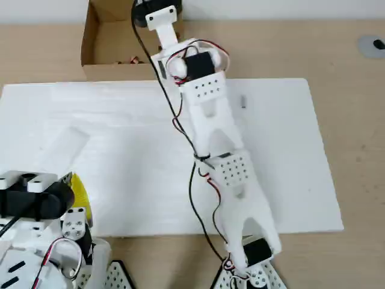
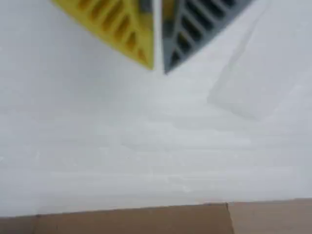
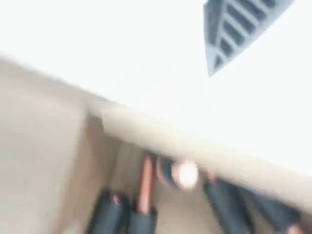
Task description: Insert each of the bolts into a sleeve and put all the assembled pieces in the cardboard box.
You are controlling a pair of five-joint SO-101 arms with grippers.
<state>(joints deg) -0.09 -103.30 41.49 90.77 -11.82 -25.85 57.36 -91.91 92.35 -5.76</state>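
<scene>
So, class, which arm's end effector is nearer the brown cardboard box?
Right. The right end effector hangs over the brown cardboard box; the left end effector sits over the near corner of the white board, far from it.

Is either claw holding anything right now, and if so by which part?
The left claw is shut on nothing above the white board. The right claw hangs at the cardboard box; whether it holds anything cannot be told.

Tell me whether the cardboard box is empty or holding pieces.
Holding pieces: the right wrist view shows dark sleeves and a copper-coloured bolt lying inside the cardboard box.
</scene>
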